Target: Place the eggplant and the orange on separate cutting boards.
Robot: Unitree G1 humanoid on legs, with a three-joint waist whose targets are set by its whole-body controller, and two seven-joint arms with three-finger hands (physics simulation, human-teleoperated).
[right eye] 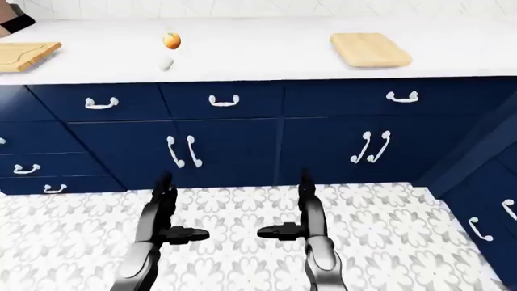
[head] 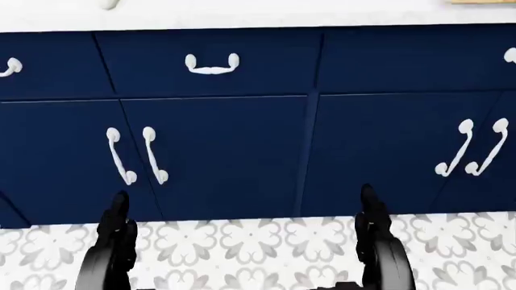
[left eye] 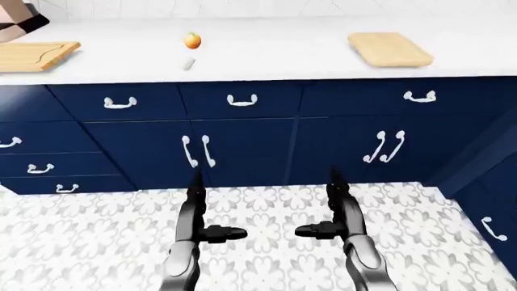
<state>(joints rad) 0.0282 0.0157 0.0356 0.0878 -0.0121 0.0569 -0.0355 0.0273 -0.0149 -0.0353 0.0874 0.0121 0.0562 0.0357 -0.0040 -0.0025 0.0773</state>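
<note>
**Both hands empty and low, counter things out of reach**

Your left hand hangs low over the patterned floor, fingers spread wide, one pointing up toward the cabinets and one black thumb sticking sideways toward the other hand; it grips nothing. Your right hand mirrors it just across a gap, equally spread and equally empty, its thumb pointing back at the left one. Neither touches anything.

Now read the white counter from its left end. At the far left edge, partly cut off by the left-eye view, lies a wooden cutting board with a cut-out handle; a brown and dark shape sits above it in the corner, too cropped to name. Further right, well apart from that board, the orange stands toward the wall side of the counter. Just below it, nearer the counter's near edge, lies a small pale object that you cannot identify at this size; whether it is the eggplant is not clear. Toward the right, a second plain cutting board lies slightly skewed, bare on top.

Under the counter run navy drawers and doors with white handles; the head view shows mostly these, with your two hands at its bottom edge.
</note>
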